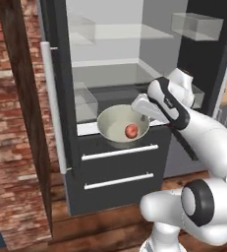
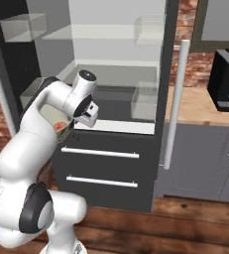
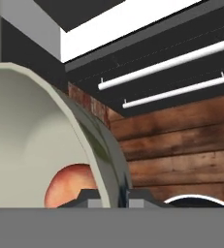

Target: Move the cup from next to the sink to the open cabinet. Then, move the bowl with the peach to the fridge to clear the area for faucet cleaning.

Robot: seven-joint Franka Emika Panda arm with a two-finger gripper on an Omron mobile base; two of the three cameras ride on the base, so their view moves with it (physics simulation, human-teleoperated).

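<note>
— Where was the bowl at that point?

— Off any surface, held up in front of the open fridge, just above its upper dark drawer and level with the front edge of the lowest pale shelf.

— And the gripper?

— Clenched on the bowl's rim. In the hand view one finger tip sat inside the wall and the other outside it, with the rim running between them.

— Was the peach there?

— Yes, lying on the bowl's bottom, toward the gripper side. The bowl looked slightly tilted.

— Anything else close by?

— A clear bin on the inside of the fridge's open left door, beside the bowl, and two silver drawer handles below it.
</note>
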